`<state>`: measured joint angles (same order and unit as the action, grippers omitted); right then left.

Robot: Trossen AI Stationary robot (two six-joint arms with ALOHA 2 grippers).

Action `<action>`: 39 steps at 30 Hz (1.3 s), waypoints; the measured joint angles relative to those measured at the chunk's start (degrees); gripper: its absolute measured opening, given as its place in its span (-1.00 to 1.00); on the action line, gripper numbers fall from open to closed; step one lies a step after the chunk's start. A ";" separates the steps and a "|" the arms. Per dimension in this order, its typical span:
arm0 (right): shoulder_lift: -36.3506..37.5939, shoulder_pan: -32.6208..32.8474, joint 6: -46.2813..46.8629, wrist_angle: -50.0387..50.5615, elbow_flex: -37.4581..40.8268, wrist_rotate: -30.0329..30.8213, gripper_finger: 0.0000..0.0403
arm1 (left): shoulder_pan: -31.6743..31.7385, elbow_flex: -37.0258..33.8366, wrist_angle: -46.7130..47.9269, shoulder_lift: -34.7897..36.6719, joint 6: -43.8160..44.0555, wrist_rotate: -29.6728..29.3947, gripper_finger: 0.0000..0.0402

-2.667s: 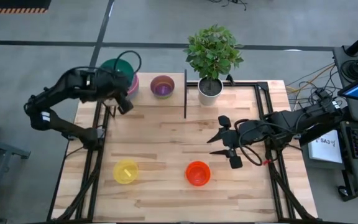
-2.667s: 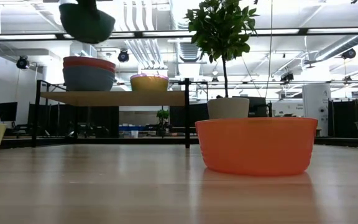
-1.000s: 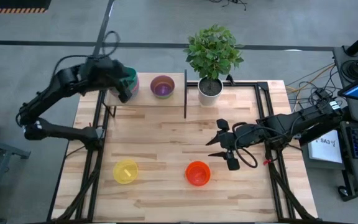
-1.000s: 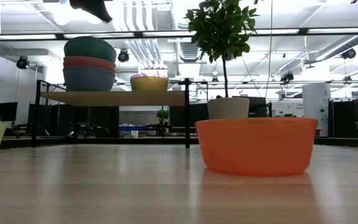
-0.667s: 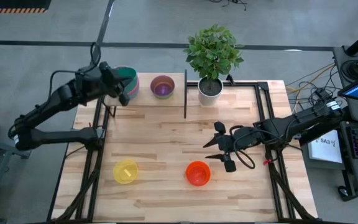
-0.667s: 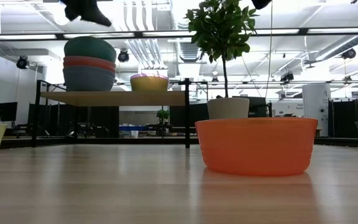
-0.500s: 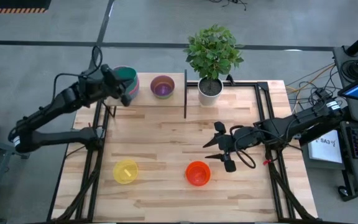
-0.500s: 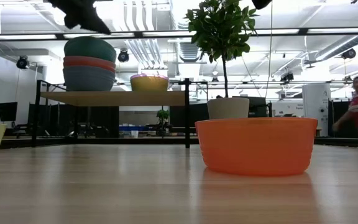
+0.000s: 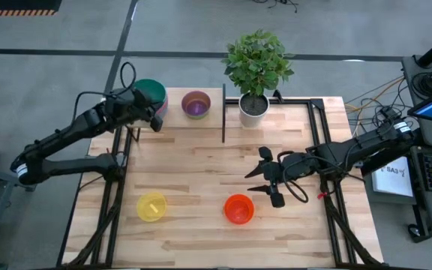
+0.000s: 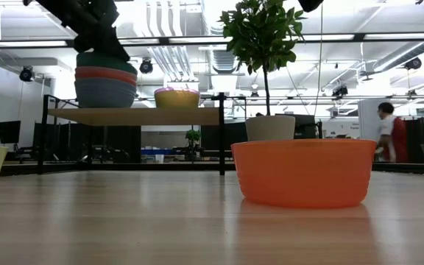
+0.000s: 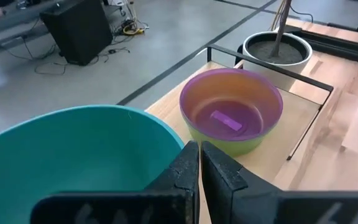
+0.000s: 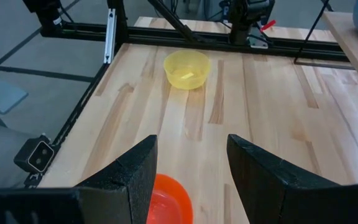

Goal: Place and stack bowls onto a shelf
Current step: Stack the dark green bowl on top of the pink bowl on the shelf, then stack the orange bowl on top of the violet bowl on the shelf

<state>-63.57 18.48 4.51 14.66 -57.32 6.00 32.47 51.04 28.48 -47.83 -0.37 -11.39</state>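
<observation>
On the shelf (image 10: 135, 115) at the table's far edge, a teal bowl (image 9: 151, 91) tops a stack on a red bowl (image 10: 106, 73) and a blue one (image 10: 105, 93). Right of the stack a purple bowl (image 11: 232, 107) nests in a green one. A yellow bowl (image 9: 151, 206) and an orange bowl (image 9: 238, 208) rest on the table near its front. My left gripper (image 11: 199, 163) is shut, its tips at the teal bowl's rim (image 11: 166, 134). My right gripper (image 9: 265, 178) hovers open, just beyond the orange bowl (image 12: 166, 199). My left gripper's shut fingertips (image 11: 190, 160) stand right beside the teal bowl's rim, on the side toward the purple bowl, slanting down from the table's left. I cannot tell whether they touch the rim.
A white pot (image 9: 253, 109) with a leafy plant stands at the table's far edge, right of the shelf's black end frame (image 9: 223, 112). Black frame rails run along the table's left and right sides. A person (image 10: 390, 132) walks in the room far behind.
My left gripper has come down from above the stack toward the teal bowl's rim, and its arm has drawn back toward the table's left edge. The teal bowl has come down onto the stack.
</observation>
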 joint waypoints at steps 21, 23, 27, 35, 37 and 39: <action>-0.20 0.00 -0.65 -0.02 0.00 -0.04 -0.08 | -0.04 -3.70 8.55 13.11 1.71 -4.58 -1.00; -0.24 0.02 -0.55 0.02 0.02 -0.04 -0.08 | -0.04 -5.11 8.16 13.21 2.60 -4.60 -1.00; -0.25 0.02 0.00 -0.02 0.02 -0.02 -0.08 | -0.04 -6.93 6.41 13.35 3.44 -4.58 -1.00; -0.28 0.02 1.57 -0.34 0.02 0.02 -0.08 | -0.05 -4.17 4.97 13.55 5.35 -2.28 -1.00; -0.28 0.00 3.96 -0.81 0.02 0.06 -0.08 | -0.24 -3.84 3.66 14.03 6.17 1.67 -1.00; -0.28 0.00 6.30 -0.95 -0.10 0.63 -0.08 | -0.80 -4.26 0.88 14.71 7.65 6.92 -1.00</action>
<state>-63.86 18.48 10.81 13.70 -57.42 6.63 31.67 46.78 29.35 -33.12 7.27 -4.46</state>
